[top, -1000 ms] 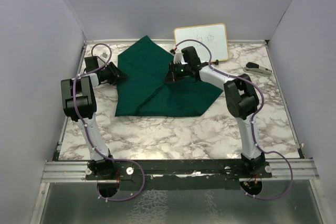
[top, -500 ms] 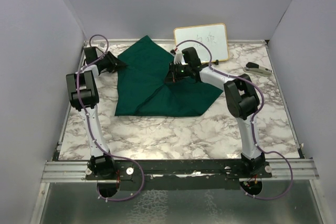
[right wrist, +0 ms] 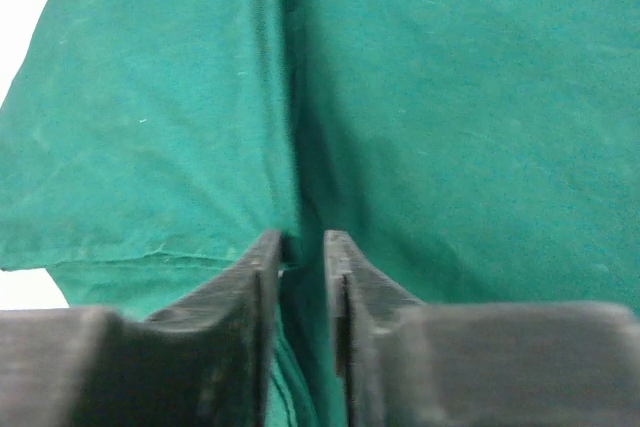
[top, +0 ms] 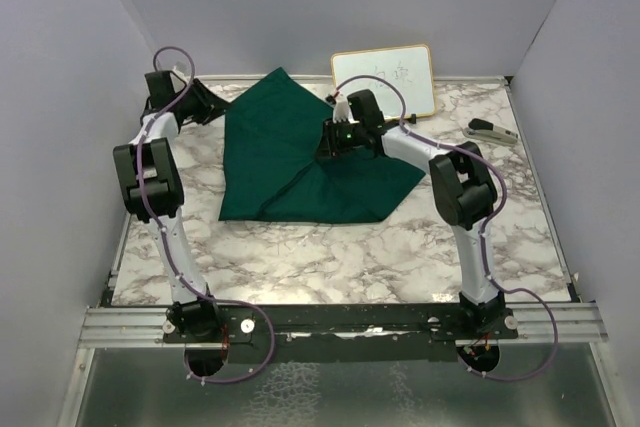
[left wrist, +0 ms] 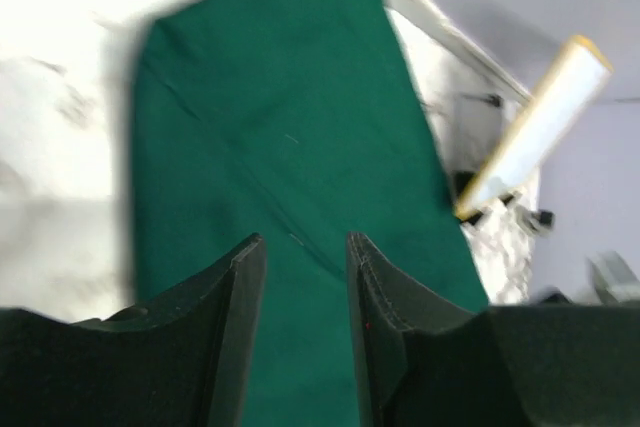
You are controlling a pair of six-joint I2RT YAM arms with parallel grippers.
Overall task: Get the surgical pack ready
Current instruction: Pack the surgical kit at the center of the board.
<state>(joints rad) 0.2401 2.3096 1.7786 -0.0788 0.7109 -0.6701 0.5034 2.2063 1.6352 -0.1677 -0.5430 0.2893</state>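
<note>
The surgical pack's dark green cloth [top: 290,162] lies folded over itself on the marble table, a raised crease running through its middle. My right gripper [top: 323,143] sits low on that crease. In the right wrist view its jaws [right wrist: 302,237] stand a narrow gap apart, astride the ridge of cloth [right wrist: 450,97]. My left gripper [top: 207,107] hovers off the cloth's far left edge, clear of it. Its jaws [left wrist: 305,242] are open with nothing between them, the cloth [left wrist: 270,117] below.
A gold-framed whiteboard [top: 385,77] stands in front of the back wall just behind the right gripper, also in the left wrist view [left wrist: 535,127]. A small grey and black tool [top: 490,131] lies at the far right. Grey walls close the table's sides and back.
My left gripper has lifted off the cloth's left edge and drawn back to the far left corner. The right gripper's jaws have parted a little on the crease.
</note>
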